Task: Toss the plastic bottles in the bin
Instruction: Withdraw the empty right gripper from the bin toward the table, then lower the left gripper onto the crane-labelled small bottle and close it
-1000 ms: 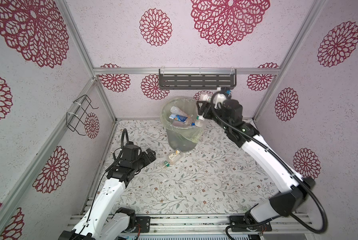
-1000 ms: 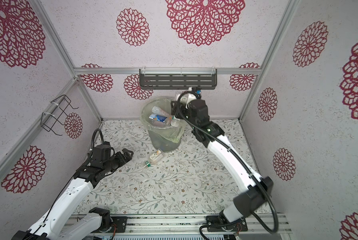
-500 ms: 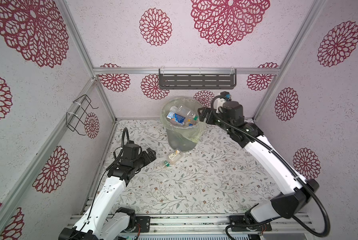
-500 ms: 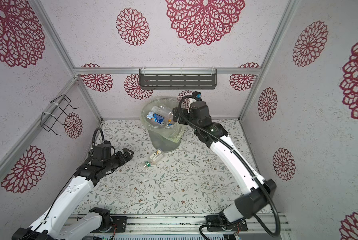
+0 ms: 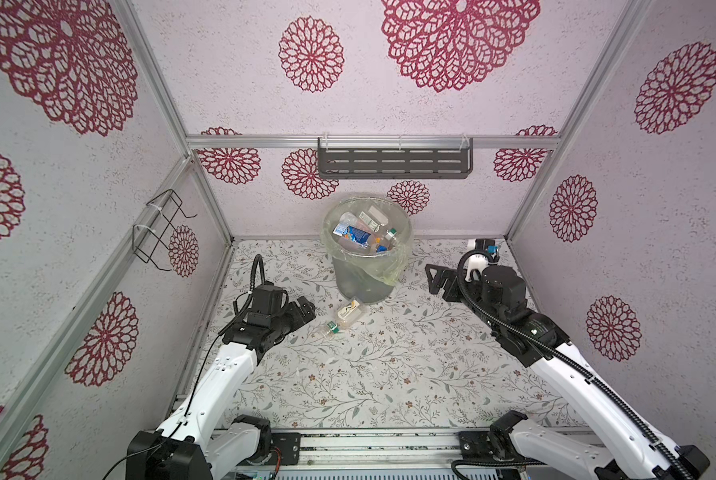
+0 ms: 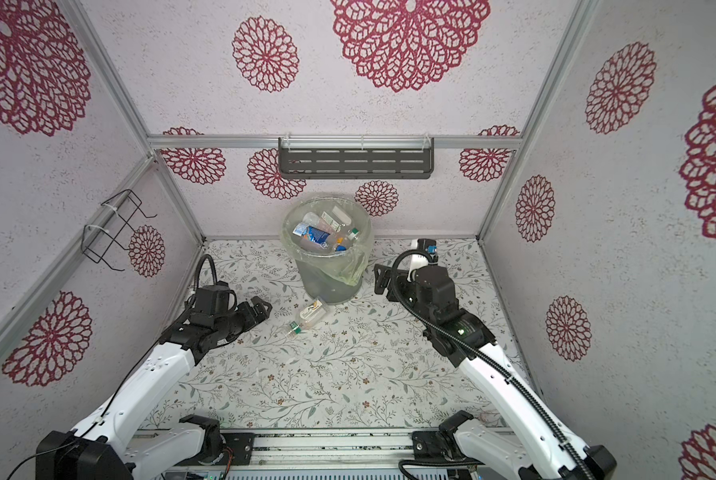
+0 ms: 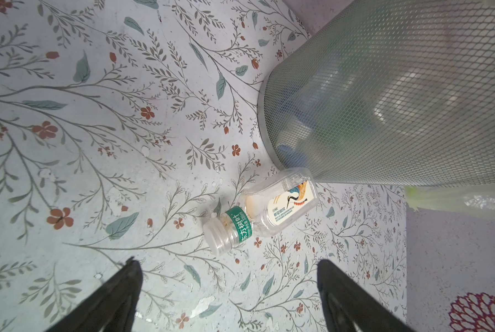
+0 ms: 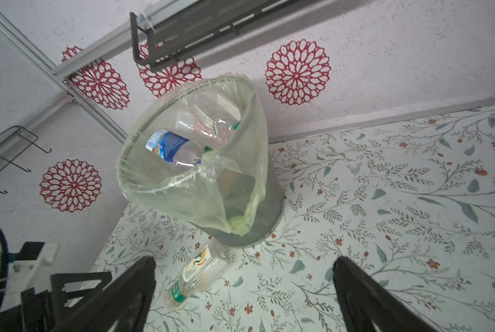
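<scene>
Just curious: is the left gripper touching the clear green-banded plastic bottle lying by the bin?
Apart. The left wrist view shows floral tabletop between the left gripper and the clear plastic bottle.

The walls (image 5: 223, 83) are covered in pale lilac-white paper printed with crimson lace-like rosettes. The table (image 5: 389, 374) is patterned in white with grey-green leafy sprigs and small rust-red flowers. The bin (image 7: 384, 100) is made of grey, fine diamond mesh and is lined with a clear yellowish bag (image 8: 212, 198). The bottle on the table (image 7: 272, 209) is clear, banded in green at the neck, with a cream label marked in orange and teal. A blue label is shown on a bottle in the bin (image 8: 170, 146). The shelf (image 5: 393, 164) is finished in dark grey, the rack (image 5: 157, 232) in black, the arms (image 5: 227, 370) in white with black joints.
</scene>
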`<state>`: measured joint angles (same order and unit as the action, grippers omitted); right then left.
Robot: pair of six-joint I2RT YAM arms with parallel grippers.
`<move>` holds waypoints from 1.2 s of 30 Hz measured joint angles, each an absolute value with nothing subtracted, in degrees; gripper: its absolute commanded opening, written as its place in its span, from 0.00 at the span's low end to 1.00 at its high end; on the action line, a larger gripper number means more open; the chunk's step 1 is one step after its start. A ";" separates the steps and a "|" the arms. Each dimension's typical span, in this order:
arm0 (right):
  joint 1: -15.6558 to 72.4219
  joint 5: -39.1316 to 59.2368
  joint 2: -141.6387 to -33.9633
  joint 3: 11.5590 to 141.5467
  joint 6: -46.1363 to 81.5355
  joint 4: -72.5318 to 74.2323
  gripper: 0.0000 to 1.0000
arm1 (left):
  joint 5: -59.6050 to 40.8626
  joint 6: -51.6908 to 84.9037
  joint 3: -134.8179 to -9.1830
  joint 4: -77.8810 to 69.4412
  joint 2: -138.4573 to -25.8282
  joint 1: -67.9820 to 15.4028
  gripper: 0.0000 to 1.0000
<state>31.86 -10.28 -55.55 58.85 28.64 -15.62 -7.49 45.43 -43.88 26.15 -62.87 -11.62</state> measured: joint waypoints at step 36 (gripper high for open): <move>31.86 -10.76 -44.82 41.23 40.58 -14.13 0.99 | -8.80 41.63 -45.87 17.98 -72.16 -19.00 0.97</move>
